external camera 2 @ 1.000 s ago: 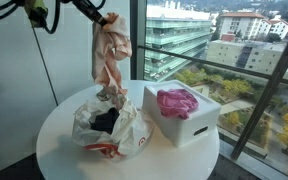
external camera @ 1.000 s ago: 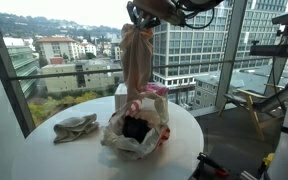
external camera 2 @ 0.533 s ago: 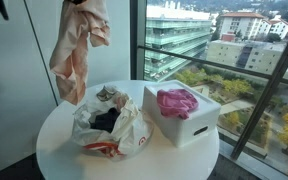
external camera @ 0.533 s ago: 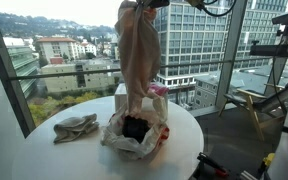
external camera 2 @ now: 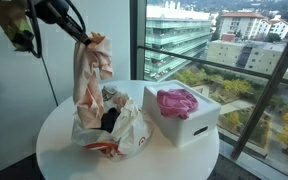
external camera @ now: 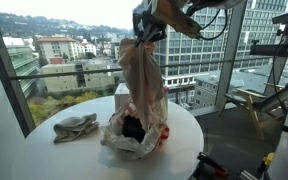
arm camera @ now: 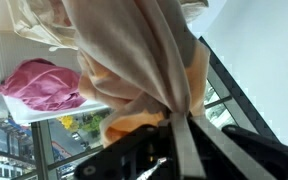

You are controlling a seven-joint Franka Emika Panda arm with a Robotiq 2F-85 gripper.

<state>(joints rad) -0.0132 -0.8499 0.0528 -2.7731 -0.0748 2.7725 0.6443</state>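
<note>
My gripper [external camera: 141, 37] [external camera 2: 87, 40] [arm camera: 172, 117] is shut on the top of a beige and peach cloth [external camera: 142, 82] [external camera 2: 88, 82] [arm camera: 134, 50]. The cloth hangs straight down over a crumpled white plastic bag [external camera: 134, 135] [external camera 2: 109, 125] on the round white table [external camera: 64, 155] [external camera 2: 164, 160]. Its lower end reaches the bag's open mouth, where dark clothing [external camera: 134, 128] [external camera 2: 108, 120] lies. In the wrist view the fabric fills the frame above the jaws.
A white box [external camera 2: 182, 118] [arm camera: 24, 60] holding a pink cloth [external camera 2: 176, 101] [arm camera: 44, 85] [external camera: 155, 90] stands beside the bag. A grey-green cloth [external camera: 75, 127] lies apart on the table. Tall windows ring the table, and a wall [external camera 2: 24, 100] stands close behind.
The gripper swung the hanging cloth up high and has now come lower, bringing the cloth down over the bag's mouth. It stays shut on the fabric.
</note>
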